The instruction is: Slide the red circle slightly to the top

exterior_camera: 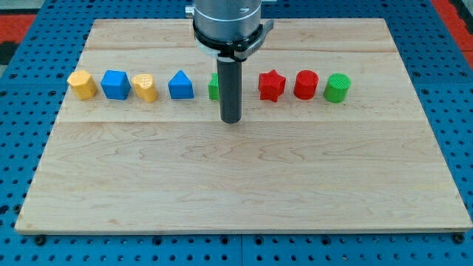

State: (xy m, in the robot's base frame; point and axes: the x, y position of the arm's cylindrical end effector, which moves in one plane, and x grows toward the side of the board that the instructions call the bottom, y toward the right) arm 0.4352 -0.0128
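The wooden board fills most of the view, resting on a blue perforated table that shows on all sides of it. The arm's metal housing comes down from the view's top centre and carries the dark rod; the arm has no fingers to open or close, only this rod, and it holds nothing. The tip rests on bare wood just below the row of blocks, touching none of them as far as can be seen.

The blocks stand in one line across the upper part of the board. From the view's left: a yellow hexagonal block, a blue cube, a yellow heart-shaped block and a blue triangular block. A green block comes next, mostly hidden behind the rod, so its shape cannot be told. To the rod's right are a red star, the red circle and a green cylinder.

The red circle lies to the view's right of the tip and a little higher, with the red star between them. It sits near the star on one side and just beside the green cylinder on the other, apart from both. Toward the view's top there is open wood between the red circle and the board's far edge; below the row the board is open down to its near edge
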